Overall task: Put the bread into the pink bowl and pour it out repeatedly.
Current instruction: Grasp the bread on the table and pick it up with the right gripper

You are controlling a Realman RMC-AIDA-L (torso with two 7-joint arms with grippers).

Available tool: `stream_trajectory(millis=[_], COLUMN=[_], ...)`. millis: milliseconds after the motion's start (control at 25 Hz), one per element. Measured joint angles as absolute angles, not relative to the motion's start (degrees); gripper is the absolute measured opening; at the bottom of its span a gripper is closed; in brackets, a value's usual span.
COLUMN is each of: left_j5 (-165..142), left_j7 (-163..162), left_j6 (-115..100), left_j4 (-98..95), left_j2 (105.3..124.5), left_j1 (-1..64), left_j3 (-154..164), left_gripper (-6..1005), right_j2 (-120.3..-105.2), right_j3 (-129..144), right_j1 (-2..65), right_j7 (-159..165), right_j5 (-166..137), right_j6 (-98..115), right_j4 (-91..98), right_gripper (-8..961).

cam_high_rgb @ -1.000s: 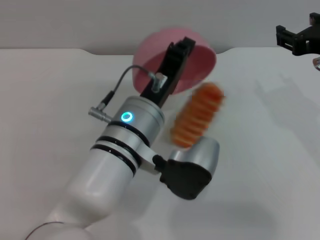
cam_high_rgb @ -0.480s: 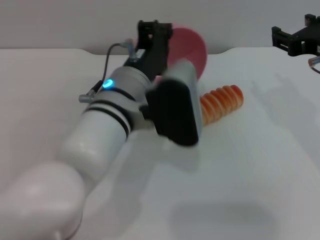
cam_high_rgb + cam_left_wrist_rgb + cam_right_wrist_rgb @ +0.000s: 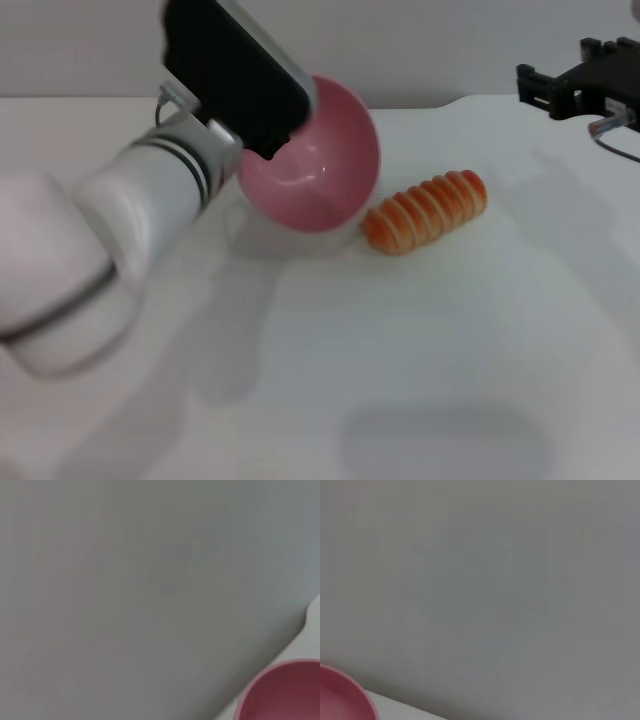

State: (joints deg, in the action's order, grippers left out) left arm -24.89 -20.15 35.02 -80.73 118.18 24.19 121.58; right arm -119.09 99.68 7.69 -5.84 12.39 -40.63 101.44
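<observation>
Head view had the left arm filling the left side of the frame, its white forearm running up to a black wrist block at upper left. The left gripper (image 3: pixel 268 135) sat behind that block at the near rim of the pink bowl (image 3: pixel 325 170), its fingers closed on the rim. The bowl was tipped on its side at upper centre, its hollow facing the camera and empty, its lower edge close to the white table (image 3: pixel 450 350). Just right of the bowl, the bread (image 3: pixel 425 211) lay on the table at a slant, its lower end near the bowl's rim, nothing gripping it. At the upper right edge the right gripper (image 3: pixel 545 90) hung above the table, well apart from the bread; its fingers were spread open.
</observation>
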Motion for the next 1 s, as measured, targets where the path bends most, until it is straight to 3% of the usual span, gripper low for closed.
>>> stream_trajectory(millis=[520, 1000], left_j5=[21.96, 30.01], left_j7=[8.64, 15.11], left_j6=[49.42, 56.11], left_j4=[-81.21, -77.73], left_j2=[118.06, 117.96], left_j1=[29.24, 31.52], left_j3=[99.51, 89.51], left_gripper=[34, 35], right_j2=[-119.09, -119.02], right_j3=[101.15, 100.53], right_j1=[10.44, 16.44], right_j7=[-4.35, -0.5], right_j5=[12.4, 12.6], right_j6=[-45.01, -55.04], right_j4=[100.24, 95.14], right_gripper=[719, 719])
